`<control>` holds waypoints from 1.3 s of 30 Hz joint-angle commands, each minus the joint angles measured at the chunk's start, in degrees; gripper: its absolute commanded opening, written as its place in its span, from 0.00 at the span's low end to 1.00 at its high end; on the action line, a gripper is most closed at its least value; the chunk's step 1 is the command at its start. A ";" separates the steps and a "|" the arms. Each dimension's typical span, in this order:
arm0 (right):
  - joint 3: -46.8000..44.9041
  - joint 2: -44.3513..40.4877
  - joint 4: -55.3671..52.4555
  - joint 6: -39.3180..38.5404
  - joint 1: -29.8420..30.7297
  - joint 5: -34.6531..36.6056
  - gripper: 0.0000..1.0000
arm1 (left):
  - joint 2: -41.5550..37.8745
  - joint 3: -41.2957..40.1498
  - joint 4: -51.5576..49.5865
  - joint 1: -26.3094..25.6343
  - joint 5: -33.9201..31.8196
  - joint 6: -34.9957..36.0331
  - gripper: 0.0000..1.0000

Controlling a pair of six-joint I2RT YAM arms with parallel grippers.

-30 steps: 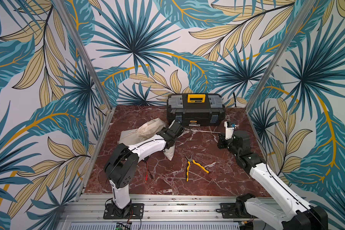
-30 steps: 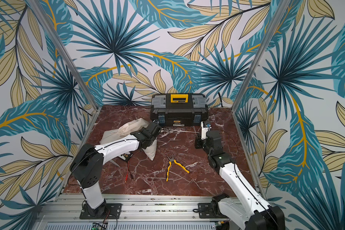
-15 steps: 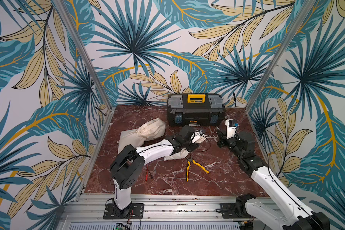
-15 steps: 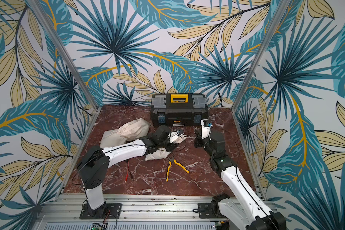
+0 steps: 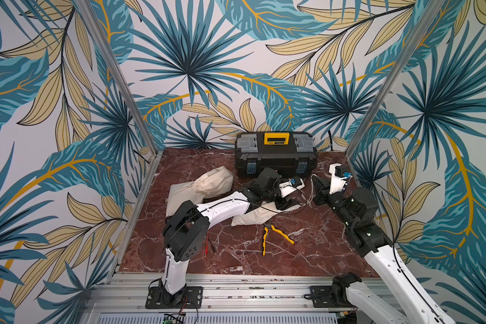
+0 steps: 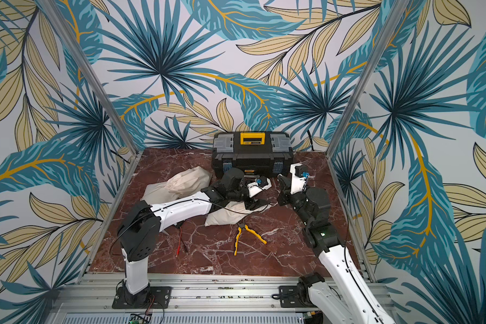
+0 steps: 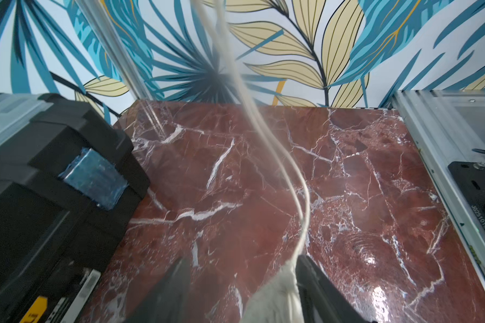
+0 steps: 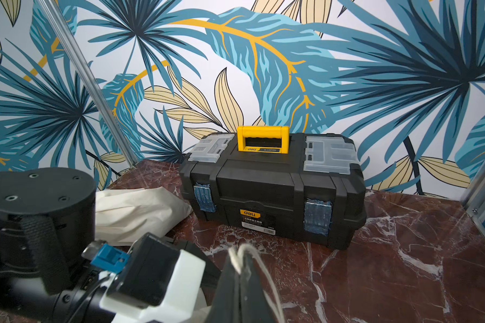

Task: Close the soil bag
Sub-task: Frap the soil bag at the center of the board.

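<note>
Bag (image 5: 253, 217) lies mid-table, its neck between the left gripper's (image 7: 242, 260) parted jaws, unclamped. The string (image 7: 308, 207) rises to the right gripper (image 8: 240, 268) at 2 o'clock, which pinches it tight. Toolbox (image 5: 275, 157) at 1 o'clock.

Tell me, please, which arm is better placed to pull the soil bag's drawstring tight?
Likely right: the right gripper is shut on the drawstring, while the left gripper stands open around the bag's neck.

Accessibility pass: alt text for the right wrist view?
The right claw is shut on a loop of white drawstring over the red marble table. Beyond stand a closed black toolbox with a yellow handle, a cream cloth bag and the left arm.
</note>
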 commanded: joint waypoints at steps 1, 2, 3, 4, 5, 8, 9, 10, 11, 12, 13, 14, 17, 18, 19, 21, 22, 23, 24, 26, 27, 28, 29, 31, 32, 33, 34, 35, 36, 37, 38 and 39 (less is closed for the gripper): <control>0.66 -1.04 -1.85 -0.30 -0.10 -0.24 0.00 | 2.28 3.11 -1.20 0.03 5.28 0.35 0.63; 0.70 -1.28 -1.93 -0.30 -0.05 0.10 0.00 | 2.82 3.93 -2.08 -0.03 6.23 0.82 0.62; 0.79 -1.53 -2.03 -0.30 -0.09 0.50 0.00 | 3.32 4.50 -2.48 -0.03 7.35 1.10 0.62; 0.94 -1.61 -2.19 -0.30 -0.09 0.81 0.00 | 3.70 4.65 -2.30 -0.03 8.40 0.94 0.61; 1.07 -1.80 -2.35 -0.42 -0.03 1.24 0.00 | 3.93 4.53 -1.78 0.02 9.51 0.69 0.60; 1.52 -2.12 -3.12 -0.63 -0.06 2.31 0.00 | 4.20 4.02 0.11 -0.02 13.25 -0.58 0.56; 1.66 -2.28 -3.36 -0.69 -0.06 2.62 0.00 | 4.30 3.94 0.65 0.01 14.97 -0.96 0.55; 1.71 -2.35 -3.51 -0.78 -0.05 2.87 0.00 | 4.46 3.91 0.93 0.01 16.34 -1.25 0.54; 1.75 -2.47 -3.72 -0.89 -0.03 3.28 0.00 | 4.60 3.89 1.01 -0.08 17.62 -1.37 0.53; 1.84 -2.60 -3.79 -0.91 -0.03 3.57 0.00 | 4.67 3.78 1.02 -0.05 18.48 -1.46 0.53; 1.88 -2.67 -3.91 -0.99 -0.07 3.66 0.00 | 4.65 3.39 1.72 -0.05 19.20 -1.75 0.53; 1.89 -2.70 -3.93 -1.07 -0.05 3.78 0.00 | 4.38 2.95 2.50 -0.04 19.58 -2.18 0.54; 1.93 -2.70 -3.93 -0.99 -0.05 4.01 0.00 | 4.56 3.89 -0.79 -0.67 19.09 -0.64 0.53; 2.03 -2.71 -3.93 -0.96 -0.03 4.02 0.00 | 4.93 4.73 -2.75 -1.38 17.97 0.98 0.53; 2.03 -2.67 -3.84 -0.94 -0.05 4.00 0.00 | 5.32 5.44 -4.34 -1.93 16.40 2.12 0.53; 2.19 -2.87 -3.83 -0.91 -0.09 4.07 0.00 | 6.28 5.81 -4.83 -2.47 14.50 2.65 0.51; 2.24 -3.01 -3.84 -0.99 -0.03 4.15 0.00 | 6.66 5.86 -4.36 -2.49 13.68 2.01 0.49; 2.33 -3.17 -3.97 -1.04 -0.04 4.28 0.00 | 7.10 5.97 -4.11 -2.52 13.06 1.73 0.47; 2.41 -3.28 -4.12 -1.08 -0.04 4.55 0.00 | 7.59 6.26 -4.10 -2.51 12.65 1.51 0.46; 2.54 -3.60 -4.46 -1.22 -0.04 4.86 0.00 | 8.27 6.87 -4.57 -2.56 12.09 1.31 0.40; 2.63 -3.76 -4.68 -1.30 -0.04 5.21 0.00 | 8.51 6.96 -4.76 -2.58 11.74 1.36 0.36; 2.74 -4.05 -5.00 -1.46 -0.09 5.58 0.00 | 8.62 6.99 -5.07 -2.66 11.06 1.61 0.30; 2.97 -4.36 -5.41 -1.63 -0.04 6.35 0.00 | 8.71 6.81 -5.39 -2.67 10.12 1.91 0.23; 3.43 -4.96 -6.24 -2.01 -0.09 8.58 0.00 | 8.86 6.25 -6.39 -2.67 7.60 2.53 0.13; 3.73 -5.51 -6.62 -2.24 -0.12 10.03 0.00 | 8.78 5.77 -7.02 -2.67 6.15 2.94 0.09; 4.04 -6.06 -7.28 -2.36 -0.08 11.47 0.00 | 8.63 5.21 -7.60 -2.69 4.45 3.36 0.07; 4.49 -6.57 -7.97 -2.14 -0.03 14.43 0.00 | 8.46 4.71 -8.36 -2.69 2.39 3.85 0.04; 4.93 -7.06 -8.69 -2.07 -0.05 16.90 0.00 | 8.35 4.34 -9.46 -2.67 -0.06 4.05 0.04; 5.37 -7.72 -9.21 -2.15 -0.10 18.82 0.00 | 8.30 4.18 -10.76 -2.66 -2.63 4.78 0.03; 5.68 -8.38 -9.55 -2.08 -0.08 21.35 0.00 | 8.29 4.15 -12.74 -2.67 -4.87 5.62 0.03; 5.89 -9.20 -9.75 -2.13 -0.10 23.71 0.00 | 8.30 4.13 -14.52 -2.67 -7.16 6.28 0.03; 6.03 -9.89 -9.92 -2.26 -0.18 25.75 0.00 | 8.30 4.11 -16.13 -2.69 -9.82 6.82 0.05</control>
